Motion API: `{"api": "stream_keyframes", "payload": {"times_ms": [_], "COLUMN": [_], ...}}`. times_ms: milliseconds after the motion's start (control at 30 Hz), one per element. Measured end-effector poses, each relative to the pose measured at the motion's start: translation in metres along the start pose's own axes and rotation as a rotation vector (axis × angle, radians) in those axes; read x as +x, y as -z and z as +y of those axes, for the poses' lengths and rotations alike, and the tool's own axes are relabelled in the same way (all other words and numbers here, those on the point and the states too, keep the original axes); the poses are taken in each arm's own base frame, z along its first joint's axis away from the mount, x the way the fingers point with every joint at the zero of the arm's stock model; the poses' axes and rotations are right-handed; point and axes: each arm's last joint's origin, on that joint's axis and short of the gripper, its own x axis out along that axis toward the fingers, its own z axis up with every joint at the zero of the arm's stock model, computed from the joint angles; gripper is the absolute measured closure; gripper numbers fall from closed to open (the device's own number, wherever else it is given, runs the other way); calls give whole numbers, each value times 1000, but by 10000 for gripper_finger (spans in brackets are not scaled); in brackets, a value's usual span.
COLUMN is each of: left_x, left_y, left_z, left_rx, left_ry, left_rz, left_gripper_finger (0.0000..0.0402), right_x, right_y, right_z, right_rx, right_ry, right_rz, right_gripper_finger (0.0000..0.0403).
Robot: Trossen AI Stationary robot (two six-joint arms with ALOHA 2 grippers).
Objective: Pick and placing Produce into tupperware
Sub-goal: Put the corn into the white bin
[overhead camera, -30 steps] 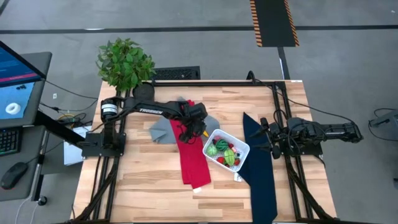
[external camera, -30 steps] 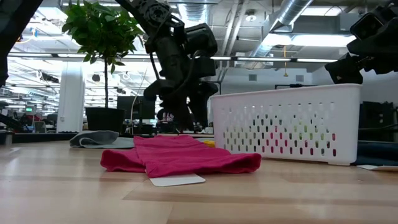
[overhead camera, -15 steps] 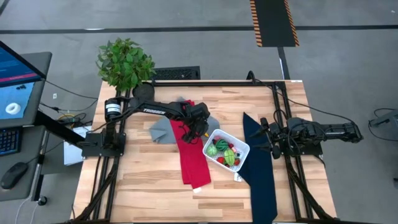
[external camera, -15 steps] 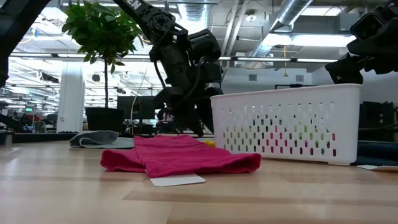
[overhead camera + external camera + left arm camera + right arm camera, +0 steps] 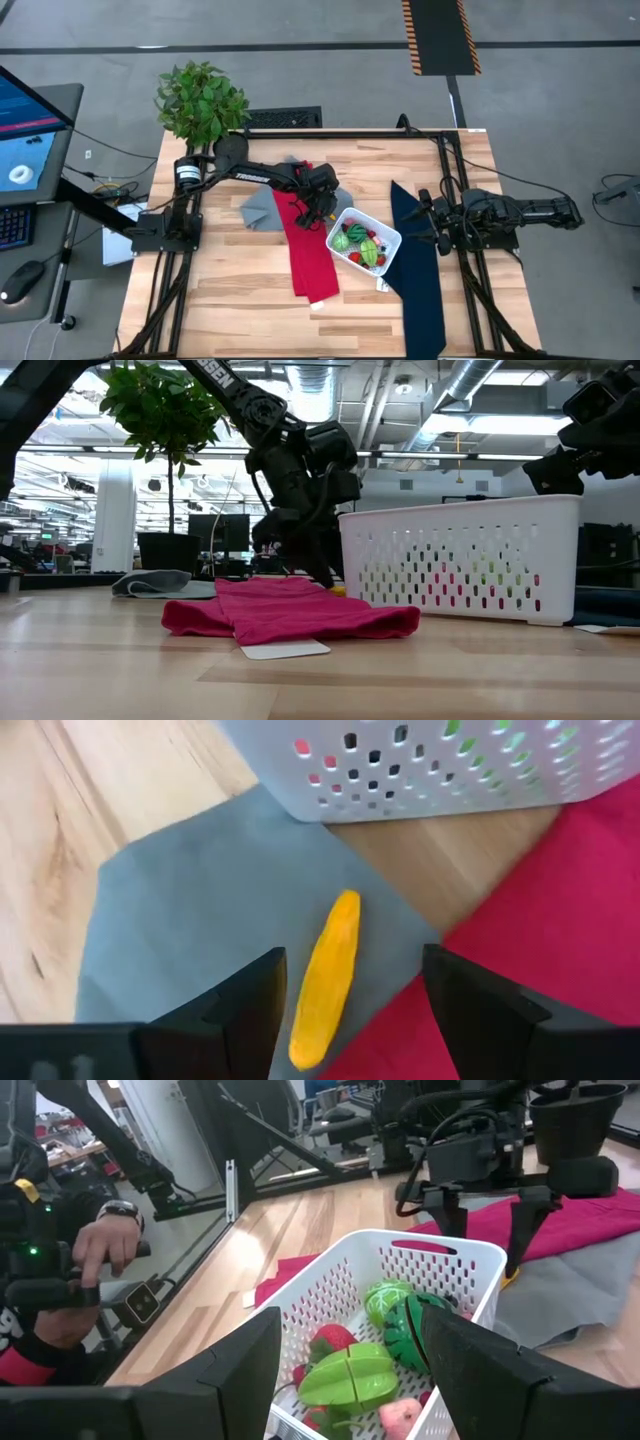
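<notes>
- The one piece of produce outside the tub, a yellow banana-like piece, lies flat on a grey cloth, directly between our left fingers and untouched by either. Its far end points toward the tub wall; the red cloth lies just beside it.
- Left gripper: fingers spread, grasping nothing, one on each side of the yellow piece with a clear gap on both sides.
- Change over the last second: the left arm has swung from over the red cloth toward the tub's near corner and dropped lower. In the low view the gripper now hangs just above the cloths, close beside the tub wall. The fingers' spread has not altered.
- Our reading: approach and alignment look done. What remains is a short descent, closing on the piece, then a lift over the wall.
- Tupperware: just beyond the left fingers on the counter. It already holds red and green pieces, seen through the right wrist view.
- Risk: the piece lies on loose cloth, so closing fingers may pinch fabric as well.
- Right gripper: parked at the far side of the tub over the navy cloth, fingers released and wide, holding nothing.
- A person's hand shows off the counter in the right wrist view.
</notes>
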Motion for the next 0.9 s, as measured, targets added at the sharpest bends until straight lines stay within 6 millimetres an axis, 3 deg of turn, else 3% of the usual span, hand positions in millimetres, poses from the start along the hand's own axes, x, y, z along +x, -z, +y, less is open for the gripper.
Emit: {"api": "stream_keyframes", "payload": {"times_ms": [533,900], "left_x": [-3,5], "left_y": [7,12], "left_z": [7,8], "left_rx": [-87,-147], "left_ry": [17,34], "left_rz": [-20,30], "left_gripper_finger": [177,178], "right_x": [0,0], "right_y": [0,0], "right_z": [0,0], "right_rx": [0,0], "right_ry": [0,0], "right_rz": [0,0], "right_gripper_finger": [138,138]}}
